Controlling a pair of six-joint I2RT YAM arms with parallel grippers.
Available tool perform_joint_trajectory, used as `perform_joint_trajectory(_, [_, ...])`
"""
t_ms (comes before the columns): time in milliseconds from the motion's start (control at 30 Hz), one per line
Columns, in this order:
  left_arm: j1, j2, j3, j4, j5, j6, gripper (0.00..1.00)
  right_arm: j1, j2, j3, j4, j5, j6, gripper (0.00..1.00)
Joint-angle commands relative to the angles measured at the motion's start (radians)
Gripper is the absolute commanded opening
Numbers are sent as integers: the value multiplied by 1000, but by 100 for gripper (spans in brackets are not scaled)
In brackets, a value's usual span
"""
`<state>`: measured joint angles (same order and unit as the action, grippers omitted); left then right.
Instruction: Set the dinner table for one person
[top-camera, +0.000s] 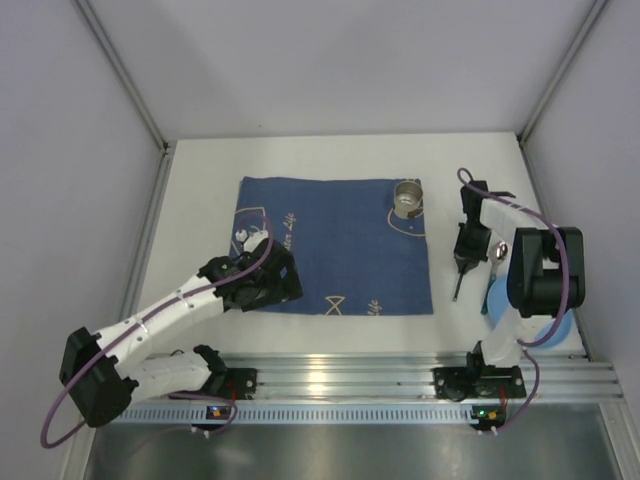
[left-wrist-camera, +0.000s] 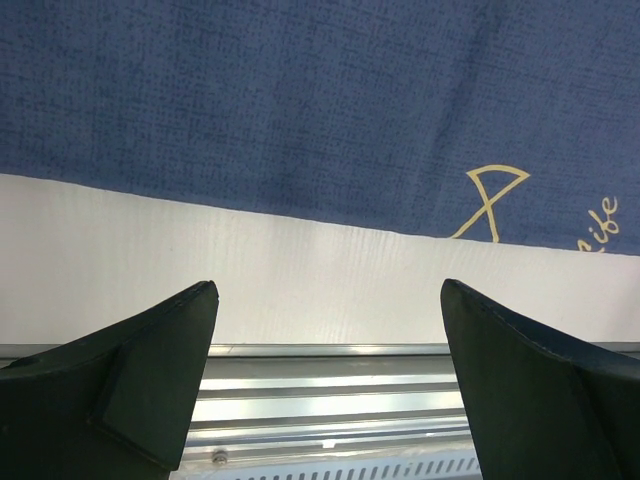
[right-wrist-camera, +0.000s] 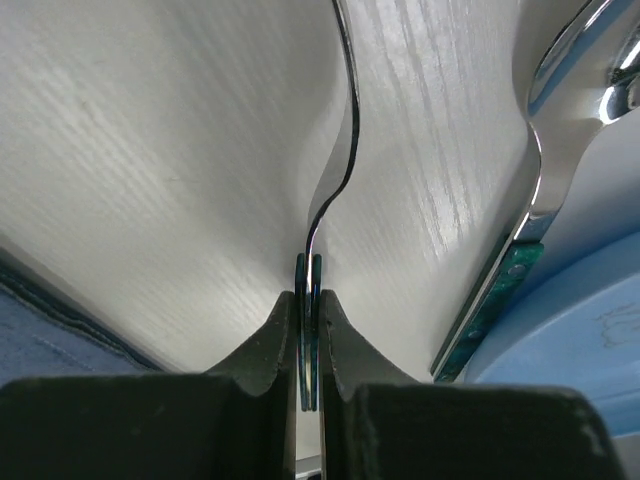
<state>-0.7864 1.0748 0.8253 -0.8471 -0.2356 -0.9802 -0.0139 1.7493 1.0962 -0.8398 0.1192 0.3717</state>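
Top external lays out the whole job: the bench (top-camera: 205, 190) carries a blue mat (top-camera: 330, 240) to the left of the right pincer (top-camera: 458, 265). Behind that pincer, toward its arm's base and partly under the arm, a blue plate (top-camera: 562, 332) lies off the mat. A metal cup (top-camera: 407, 198) stands on the mat's far right corner, ahead and left of the right pincer, and looks to be the only item placed. Just right of the pincer a spoon (top-camera: 497, 252) lies on the bench, its handle reaching back toward the plate. By my reading the setting is barely begun: plate, spoon and a second utensil (top-camera: 456, 285) have yet to reach the mat. Right wrist shows what the overhead cannot: the right pincer is pinched tight on that utensil's teal handle. The utensil is seen edge-on, so I cannot tell whether it is a fork or a knife, nor whether it is off the bench. The spoon's handle runs along the plate's rim just to the pincer's right, touching it or not I cannot tell. Left wrist adds that the left pincer (left-wrist-camera: 328, 290) is spread wide and holds nothing, with the mat's near edge ahead of it and the bench below, whereas overhead its fingers are hard to make out.
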Motion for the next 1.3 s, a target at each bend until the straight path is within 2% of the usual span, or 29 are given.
perform_joint_trajectory(0, [-2, 19, 90, -23, -53, 46, 98, 69, -105, 122, -88, 91, 7, 0])
perform_joint_trajectory(100, [-2, -6, 139, 28, -61, 139, 99, 146, -171, 234, -175, 106, 25, 0])
perform_joint_trajectory(200, [-2, -55, 155, 132, 24, 267, 99, 210, -238, 342, -226, 80, 78, 0])
perform_joint_trajectory(233, [-2, -67, 156, 223, 97, 319, 99, 260, -258, 367, -246, 48, 97, 0])
perform_joint_trajectory(333, [-2, -61, 170, 340, 194, 362, 99, 368, -270, 456, -260, -42, 179, 0])
perform_joint_trajectory(367, [-2, -50, 179, 405, 267, 365, 98, 393, -267, 493, -259, -67, 218, 0])
perform_joint_trajectory(433, [-4, 6, 218, 488, 349, 370, 98, 460, -255, 546, -243, -115, 271, 0])
perform_joint_trajectory(500, [-7, 65, 265, 526, 384, 374, 97, 514, -248, 582, -225, -189, 298, 0])
perform_joint_trajectory(633, [-11, 147, 337, 595, 426, 393, 97, 575, -214, 689, -220, -239, 352, 0])
perform_joint_trajectory(933, [-16, 278, 402, 655, 533, 394, 91, 589, -238, 616, -154, -340, 412, 0])
perform_joint_trajectory(1000, [-16, 301, 390, 674, 541, 391, 81, 589, -255, 593, -113, -377, 433, 0])
perform_joint_trajectory(1067, [-17, 318, 388, 684, 562, 391, 57, 589, -261, 573, -88, -401, 455, 0])
perform_joint_trajectory(1100, [-17, 335, 388, 684, 562, 393, 37, 588, -263, 568, -79, -418, 460, 0])
perform_joint_trajectory(1167, [-17, 339, 388, 672, 535, 394, 6, 589, -258, 559, -68, -431, 466, 0])
perform_joint_trajectory(1200, [-17, 335, 391, 660, 512, 399, 0, 589, -252, 559, -68, -438, 466, 0])
perform_joint_trajectory(1267, [-17, 326, 400, 601, 440, 414, 0, 589, -251, 551, -65, -440, 466, 0])
